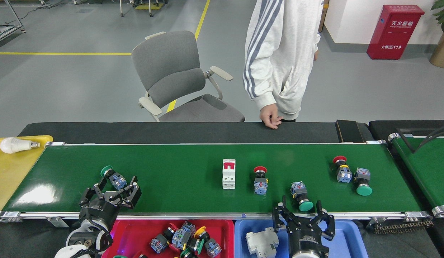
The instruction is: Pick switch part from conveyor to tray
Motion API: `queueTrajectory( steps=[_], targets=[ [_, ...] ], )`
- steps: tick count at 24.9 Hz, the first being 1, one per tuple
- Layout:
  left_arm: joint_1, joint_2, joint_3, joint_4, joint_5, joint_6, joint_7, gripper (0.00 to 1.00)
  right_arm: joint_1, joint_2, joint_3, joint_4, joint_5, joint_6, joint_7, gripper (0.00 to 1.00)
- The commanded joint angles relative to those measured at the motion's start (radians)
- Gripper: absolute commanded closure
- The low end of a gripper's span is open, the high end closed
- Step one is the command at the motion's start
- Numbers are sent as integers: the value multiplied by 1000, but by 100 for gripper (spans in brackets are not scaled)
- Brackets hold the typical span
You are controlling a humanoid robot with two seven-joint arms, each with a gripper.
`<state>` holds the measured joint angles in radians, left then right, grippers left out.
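Left gripper (pixel 113 191) spread wide over belt (pixel 179 172) near edge, just before green switch (pixel 113 176); nothing held. Right gripper (pixel 302 212) spread wide at belt near edge, empty

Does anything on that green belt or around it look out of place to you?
One thing: a light bulb lies alone on the yellow tray at the belt's left end, while everything else is switch parts. On the belt the push-button switches lie tipped on their sides at odd angles; nothing looks broken or spilled.
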<state>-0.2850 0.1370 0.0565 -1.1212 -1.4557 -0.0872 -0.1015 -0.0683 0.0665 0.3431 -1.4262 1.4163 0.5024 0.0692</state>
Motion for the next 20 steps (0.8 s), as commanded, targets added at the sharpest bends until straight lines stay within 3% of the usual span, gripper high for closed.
queueTrajectory(
  steps=[1,2,3,5,7,10,14,15,16,17,18,19,20],
  targets=[
    [-46,15,-12,32,-3,72,10,7,-24,-2,22,6,0,-10,24,65],
    [-63,15,-17,52,-3,107,10,20,-27,-5,30,6,0,-18,26,78],
    [-74,15,-15,67,0,133,11,38,-27,-5,33,4,0,-25,29,85],
    [-75,12,-9,70,12,144,13,71,-25,-5,33,4,0,-31,38,89],
    [-71,4,-9,66,38,138,13,86,-22,-5,34,-2,1,-38,41,93],
    [-39,1,-17,40,75,123,14,94,-8,-7,45,-42,3,-108,41,97],
    [87,0,-17,-161,83,47,14,96,32,-37,128,-191,3,-438,38,94],
    [132,1,-17,-232,83,1,13,96,35,-44,129,-211,3,-516,40,86],
    [201,4,-17,-328,83,-94,11,94,32,-45,131,-223,3,-611,41,65],
    [283,6,-15,-425,83,-233,11,93,28,-42,134,-223,4,-709,43,16],
    [353,4,-6,-505,83,-368,10,91,30,-36,140,-220,3,-794,43,0],
    [408,4,-6,-566,83,-482,8,84,30,-37,145,-214,3,-858,43,0],
    [448,3,-3,-606,83,-555,8,64,35,-36,146,-209,1,-901,43,0]
  ],
)
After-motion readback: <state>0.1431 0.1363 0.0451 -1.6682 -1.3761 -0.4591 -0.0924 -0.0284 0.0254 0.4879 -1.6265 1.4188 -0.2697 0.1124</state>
